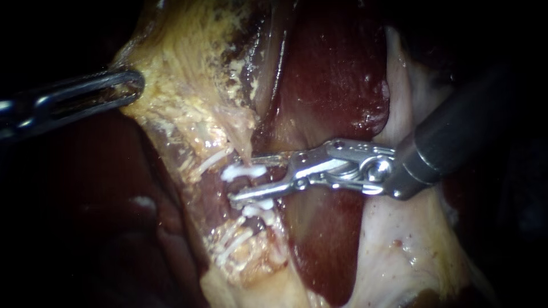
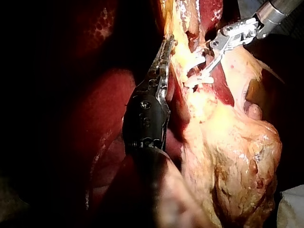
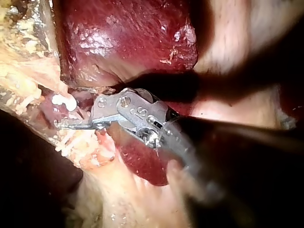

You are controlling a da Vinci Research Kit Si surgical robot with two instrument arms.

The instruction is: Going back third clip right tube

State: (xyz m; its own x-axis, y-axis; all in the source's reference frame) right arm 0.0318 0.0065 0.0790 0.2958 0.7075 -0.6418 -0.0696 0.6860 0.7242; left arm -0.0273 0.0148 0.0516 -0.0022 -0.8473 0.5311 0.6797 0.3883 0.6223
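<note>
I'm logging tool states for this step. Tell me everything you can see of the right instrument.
The right instrument comes in from the right. It has a dark grey shaft, then a shiny silver hinged wrist with pins, and ends in two thin metal jaws. The jaws stand open, pointing left, with a white clip in the gap between them. A second white clip lies just below the lower jaw. Dark red liver lies behind the instrument.

Bright endoscope light on the central fatty tissue (image 1: 188, 97), falling to black at the edges, white glare on the metal of the right instrument (image 1: 242, 180), left instrument (image 1: 136, 85) in half-shadow, deep shadow around both wrist views
</note>
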